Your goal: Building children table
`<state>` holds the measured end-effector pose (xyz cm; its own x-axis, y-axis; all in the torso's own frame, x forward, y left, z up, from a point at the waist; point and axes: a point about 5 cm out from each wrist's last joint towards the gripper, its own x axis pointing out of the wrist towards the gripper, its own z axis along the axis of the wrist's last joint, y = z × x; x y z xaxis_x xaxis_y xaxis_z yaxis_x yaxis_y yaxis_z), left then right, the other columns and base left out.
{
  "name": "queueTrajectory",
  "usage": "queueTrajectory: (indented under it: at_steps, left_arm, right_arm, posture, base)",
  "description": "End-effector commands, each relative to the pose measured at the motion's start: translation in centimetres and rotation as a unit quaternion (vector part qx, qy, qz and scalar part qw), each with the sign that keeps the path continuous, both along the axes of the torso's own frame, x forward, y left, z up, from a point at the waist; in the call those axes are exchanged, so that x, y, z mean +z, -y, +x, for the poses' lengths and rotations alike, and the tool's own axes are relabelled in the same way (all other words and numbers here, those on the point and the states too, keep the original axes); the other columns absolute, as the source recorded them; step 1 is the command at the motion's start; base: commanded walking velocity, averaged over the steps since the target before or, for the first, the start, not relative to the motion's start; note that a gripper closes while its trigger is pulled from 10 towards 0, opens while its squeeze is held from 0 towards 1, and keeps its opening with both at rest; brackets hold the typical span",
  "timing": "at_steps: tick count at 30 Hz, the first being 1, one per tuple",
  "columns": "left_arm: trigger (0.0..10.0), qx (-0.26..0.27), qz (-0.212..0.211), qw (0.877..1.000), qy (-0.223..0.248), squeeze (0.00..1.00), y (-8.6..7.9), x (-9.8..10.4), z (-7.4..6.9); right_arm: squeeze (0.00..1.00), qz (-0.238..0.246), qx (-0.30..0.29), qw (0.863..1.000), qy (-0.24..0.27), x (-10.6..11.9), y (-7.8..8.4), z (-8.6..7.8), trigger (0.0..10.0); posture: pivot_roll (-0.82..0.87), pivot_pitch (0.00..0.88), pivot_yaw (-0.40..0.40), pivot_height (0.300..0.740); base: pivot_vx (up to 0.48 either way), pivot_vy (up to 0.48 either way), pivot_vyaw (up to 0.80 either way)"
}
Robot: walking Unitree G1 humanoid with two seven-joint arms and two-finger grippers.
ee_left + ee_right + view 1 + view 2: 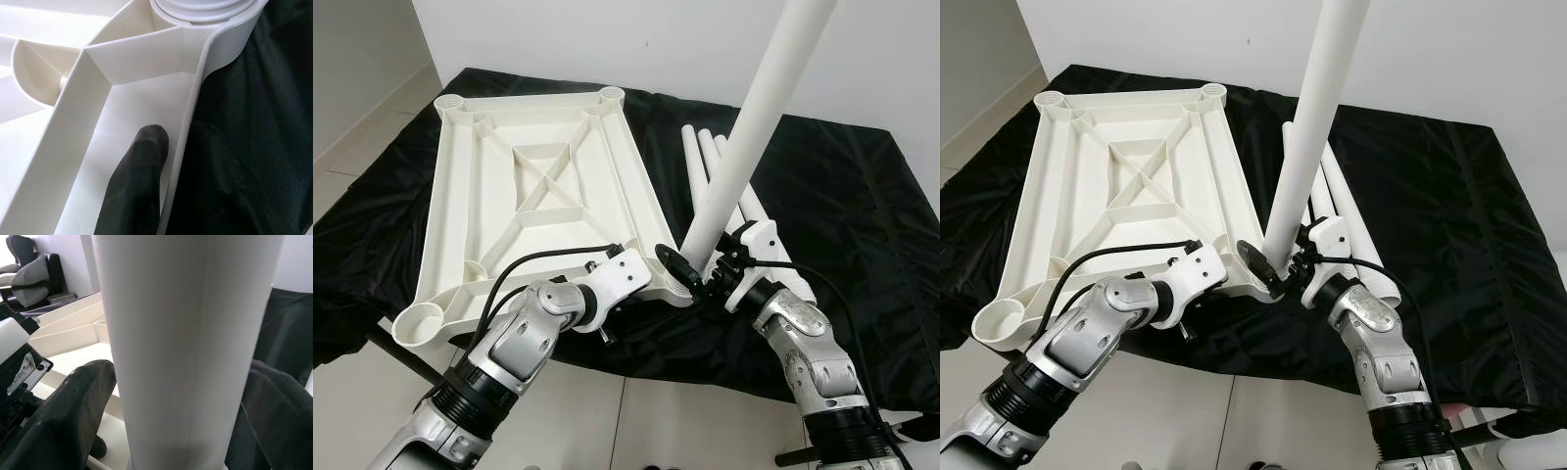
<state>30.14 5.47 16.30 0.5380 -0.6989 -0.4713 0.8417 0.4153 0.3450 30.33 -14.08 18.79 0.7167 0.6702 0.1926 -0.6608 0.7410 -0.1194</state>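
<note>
We see the white table top (538, 186) lying upside down on a black cloth (842, 206), ribs facing up. At its near right corner a white leg tube (754, 127) stands tilted in the corner socket, with our right gripper (181, 431) clamped around its lower end. Our left gripper (178, 191) pinches the table top's near rim, one finger (139, 181) inside, one outside. More leg tubes (720, 162) lie on the cloth just beside the tilted one.

I can't read any text from here — the one candidate is a small white label (27, 374) on the black hardware in the right wrist view, and its print is too blurred and tilted to make out.
</note>
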Motion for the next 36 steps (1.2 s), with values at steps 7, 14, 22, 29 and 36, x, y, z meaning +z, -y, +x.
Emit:
queueTrajectory:
  at_steps: [7,14,22,29,36]
  left_arm:
    - [10.0,-0.027,0.003,1.000,-0.014,0.00,0.43,-0.53,-0.60]
    - [10.0,-0.027,0.002,1.000,-0.014,0.00,0.40,-0.48,-0.60]
    - [10.0,-0.027,0.001,1.000,-0.012,0.00,0.44,-0.38,-0.57]
    - [10.0,-0.026,-0.001,1.000,-0.011,0.00,0.47,-0.33,-0.62]
    - [10.0,-0.024,-0.001,1.000,-0.010,0.00,0.46,-0.29,-0.59]
  right_arm:
    - [0.00,-0.003,0.011,1.000,-0.005,-0.06,0.37,-0.01,10.0]
    - [0.00,-0.003,0.015,1.000,-0.003,0.17,0.72,-0.03,3.8]
    - [0.00,-0.004,0.018,1.000,-0.004,0.18,0.76,-0.02,3.8]
    - [0.00,-0.003,0.030,0.999,-0.010,-0.03,0.48,-0.16,5.1]
    - [0.00,-0.001,0.038,0.999,-0.014,-0.16,0.18,-0.32,1.1]
  posture:
    - [-0.10,0.162,0.000,0.740]
    - [-0.10,0.165,-0.002,0.740]
    - [-0.10,0.162,-0.004,0.740]
    - [-0.09,0.158,-0.009,0.740]
    - [-0.09,0.154,-0.011,0.740]
  base:
    - [0.000,0.000,0.00]
    - [0.000,0.000,0.00]
    - [0.000,0.000,0.00]
    - [0.000,0.000,0.00]
    - [0.000,0.000,0.00]
